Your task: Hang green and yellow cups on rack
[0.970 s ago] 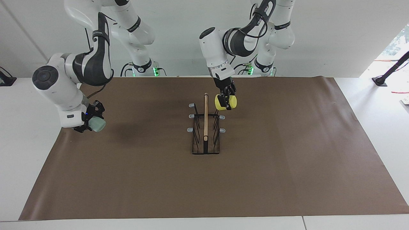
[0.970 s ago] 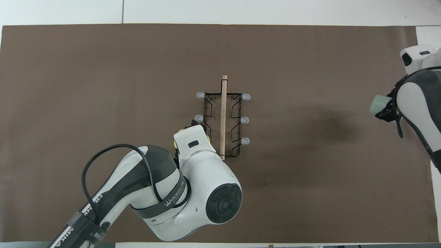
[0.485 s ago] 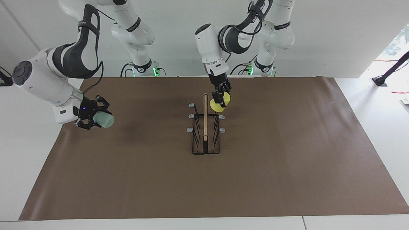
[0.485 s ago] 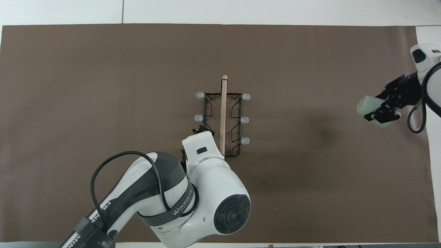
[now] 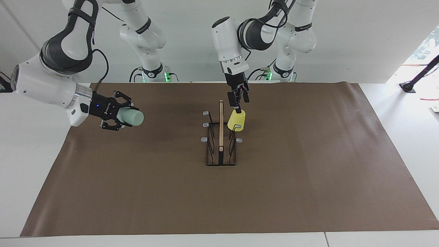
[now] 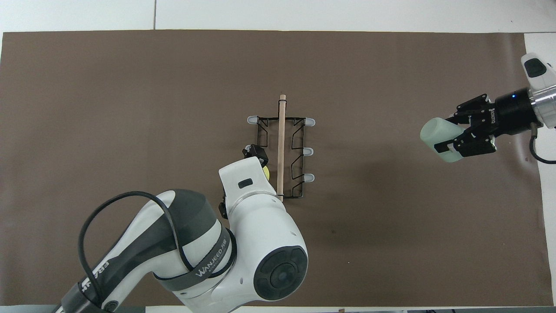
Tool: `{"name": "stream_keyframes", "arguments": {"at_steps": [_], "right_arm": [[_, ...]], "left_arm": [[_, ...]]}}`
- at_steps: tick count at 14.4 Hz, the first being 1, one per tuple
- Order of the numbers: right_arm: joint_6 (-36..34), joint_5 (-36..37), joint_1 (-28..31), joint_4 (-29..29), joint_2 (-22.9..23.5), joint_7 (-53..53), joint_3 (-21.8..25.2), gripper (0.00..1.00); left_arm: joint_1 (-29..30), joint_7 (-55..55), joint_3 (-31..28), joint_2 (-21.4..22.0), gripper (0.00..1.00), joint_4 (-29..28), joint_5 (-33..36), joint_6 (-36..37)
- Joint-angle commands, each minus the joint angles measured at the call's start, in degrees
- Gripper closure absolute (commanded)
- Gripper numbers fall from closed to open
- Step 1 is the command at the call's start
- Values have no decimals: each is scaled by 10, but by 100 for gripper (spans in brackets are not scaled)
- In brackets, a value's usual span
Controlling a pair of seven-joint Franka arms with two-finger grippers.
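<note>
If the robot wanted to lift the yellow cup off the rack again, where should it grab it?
Probably by the closed bottom end, which points up. The yellow cup sits upside down on a prong of the rack, tilted toward the left arm's end, mouth downward. The left gripper hangs just above it, so coming straight down and pinching the narrow top looks easiest.

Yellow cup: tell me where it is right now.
In the facing view the yellow cup sits upside down on a prong of the rack, on its left-arm side, directly below the left gripper.
</note>
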State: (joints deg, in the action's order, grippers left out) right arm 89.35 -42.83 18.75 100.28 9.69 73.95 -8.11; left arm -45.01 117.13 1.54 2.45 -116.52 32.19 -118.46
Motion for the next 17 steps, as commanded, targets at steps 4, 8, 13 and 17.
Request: {"name": "stream_keyframes", "arguments": {"at_steps": [4, 8, 13, 17], "right_arm": [[54, -263, -34, 148, -75, 95, -3, 100], [142, -361, -100, 177, -82, 137, -4, 100], [225, -550, -203, 266, -117, 179, -3, 100], [279, -664, -273, 355, -158, 292, -3, 100]], "left_arm": [[148, -438, 0, 33, 0, -15, -150, 3], [252, -722, 0, 36, 0, -13, -233, 7], [367, -990, -1, 26, 0, 60, -331, 87], [425, -1110, -1, 12, 0, 145, -349, 189]]}}
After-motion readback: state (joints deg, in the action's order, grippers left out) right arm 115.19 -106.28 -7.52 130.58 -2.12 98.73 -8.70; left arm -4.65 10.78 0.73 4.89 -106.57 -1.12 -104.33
